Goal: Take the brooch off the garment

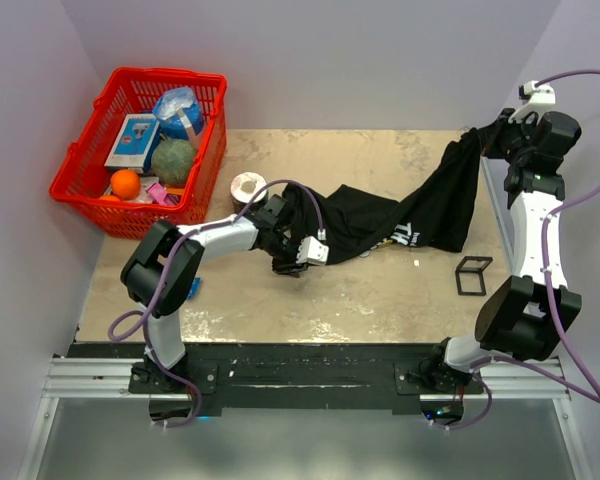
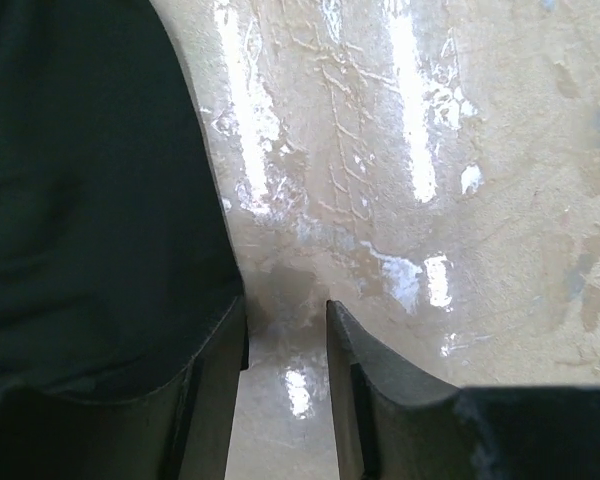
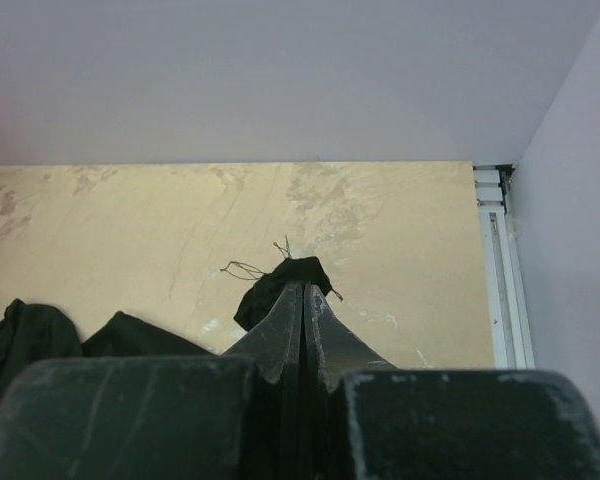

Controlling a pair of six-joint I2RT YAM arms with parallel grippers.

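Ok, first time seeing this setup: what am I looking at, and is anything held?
Two robot arms are bolted at the near edge of the table. The wide picture looks down from above and behind them; the other two come from wrist cameras. The right tool is shut on the black shirt, holding one end up off the table. The left tool is open beside the cloth, holding nothing. A red basket of oddments sits far left; a small black frame sits at right. I can't spot the brooch.
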